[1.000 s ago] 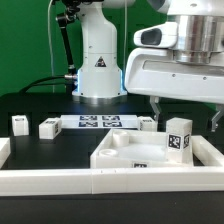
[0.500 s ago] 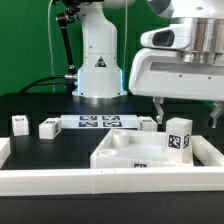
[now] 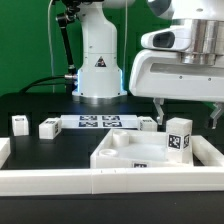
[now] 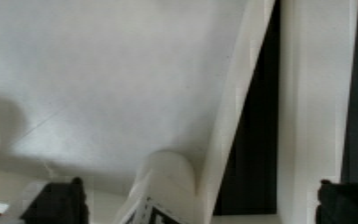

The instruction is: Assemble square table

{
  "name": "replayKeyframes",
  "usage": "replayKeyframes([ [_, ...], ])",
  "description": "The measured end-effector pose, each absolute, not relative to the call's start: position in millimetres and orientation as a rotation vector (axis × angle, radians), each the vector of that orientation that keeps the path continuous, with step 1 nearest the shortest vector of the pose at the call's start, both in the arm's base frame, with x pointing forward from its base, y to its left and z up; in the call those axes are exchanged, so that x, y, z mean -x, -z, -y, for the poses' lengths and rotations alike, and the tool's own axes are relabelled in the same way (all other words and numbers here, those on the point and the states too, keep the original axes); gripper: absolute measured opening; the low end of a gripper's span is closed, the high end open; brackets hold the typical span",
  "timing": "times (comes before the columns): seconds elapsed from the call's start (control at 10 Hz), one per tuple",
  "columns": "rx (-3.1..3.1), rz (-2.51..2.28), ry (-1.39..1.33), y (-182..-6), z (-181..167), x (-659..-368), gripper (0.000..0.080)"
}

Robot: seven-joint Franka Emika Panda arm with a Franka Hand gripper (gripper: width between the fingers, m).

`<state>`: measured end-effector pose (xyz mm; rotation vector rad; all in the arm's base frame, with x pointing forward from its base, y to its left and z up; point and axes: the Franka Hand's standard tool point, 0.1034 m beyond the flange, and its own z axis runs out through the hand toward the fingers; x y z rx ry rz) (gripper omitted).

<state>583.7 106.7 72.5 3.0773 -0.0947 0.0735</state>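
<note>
Here, wide-apart fingers (image 3: pixel 155 107) above the square table (image 3: pixel 125 150) rim

In the exterior view the gripper (image 3: pixel 186 108) runs off the top and right edges, the wall (image 3: pixel 50 180) hides the lower front of the slab (image 3: pixel 125 152), and the tags on the marker board (image 3: pixel 100 122) are too small to read, while the wrist view is a white blur with the fingertips (image 4: pixel 59 198) cut by the edge.

No legible txt; warning triangle (image 3: pixel 99 63) on robot base (image 3: pixel 98 88); b/w tags on marker board (image 3: pixel 98 122), upright leg (image 3: pixel 179 139).
</note>
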Motion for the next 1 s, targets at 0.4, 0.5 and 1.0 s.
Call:
replayKeyframes([
  [0.4,-3.092,-0.032,-0.075,-70.0,-88,-525,0.0649],
  [0.5,-3.093,-0.028,-0.058,-68.3,-86,-514,0.0649],
  [1.0,-3.096,-0.056,-0.016,-60.8,-90,-477,0.0649],
])
